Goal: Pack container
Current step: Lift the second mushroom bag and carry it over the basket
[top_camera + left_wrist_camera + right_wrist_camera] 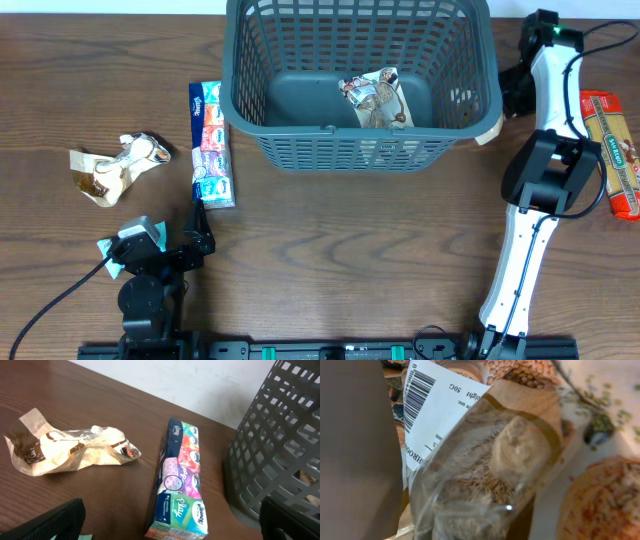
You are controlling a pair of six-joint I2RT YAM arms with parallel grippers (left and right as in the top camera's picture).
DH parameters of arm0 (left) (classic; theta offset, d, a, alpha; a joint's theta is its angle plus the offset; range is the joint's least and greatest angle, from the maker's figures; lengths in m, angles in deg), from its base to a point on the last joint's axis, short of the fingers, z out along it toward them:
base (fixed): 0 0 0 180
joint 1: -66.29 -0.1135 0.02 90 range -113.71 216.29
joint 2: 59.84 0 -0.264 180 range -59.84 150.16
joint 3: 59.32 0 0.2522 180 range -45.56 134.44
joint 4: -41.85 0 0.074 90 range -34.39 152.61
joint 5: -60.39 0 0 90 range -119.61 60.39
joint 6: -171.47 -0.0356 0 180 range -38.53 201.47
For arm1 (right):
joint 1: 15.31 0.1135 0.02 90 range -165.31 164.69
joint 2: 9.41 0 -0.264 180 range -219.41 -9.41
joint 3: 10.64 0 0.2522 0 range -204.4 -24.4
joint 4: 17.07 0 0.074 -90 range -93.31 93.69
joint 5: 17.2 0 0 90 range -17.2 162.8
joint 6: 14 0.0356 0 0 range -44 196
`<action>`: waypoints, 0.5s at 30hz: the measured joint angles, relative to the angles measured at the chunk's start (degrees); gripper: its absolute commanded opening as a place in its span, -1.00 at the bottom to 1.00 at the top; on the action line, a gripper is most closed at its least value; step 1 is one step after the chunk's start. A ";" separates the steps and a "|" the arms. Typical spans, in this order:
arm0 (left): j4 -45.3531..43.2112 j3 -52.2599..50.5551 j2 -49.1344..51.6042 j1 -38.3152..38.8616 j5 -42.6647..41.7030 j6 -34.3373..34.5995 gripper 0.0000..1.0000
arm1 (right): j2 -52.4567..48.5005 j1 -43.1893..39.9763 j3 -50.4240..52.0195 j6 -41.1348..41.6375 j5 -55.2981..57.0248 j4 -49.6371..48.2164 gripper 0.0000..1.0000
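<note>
Just beside the container [340, 150] rim, right hand [513, 93] pinched shut (left hand [200, 238] wide).

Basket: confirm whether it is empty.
No, a snack packet lies on the basket's base.

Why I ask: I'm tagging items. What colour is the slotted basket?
The basket is plain dark grey; the overhead view shows it best.
</note>
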 measured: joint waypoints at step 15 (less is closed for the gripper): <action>0.00 0.00 0.00 0.02 -0.02 0.00 0.96 | 40.33 1.42 -15.34 -9.88 -11.82 -11.06 -0.97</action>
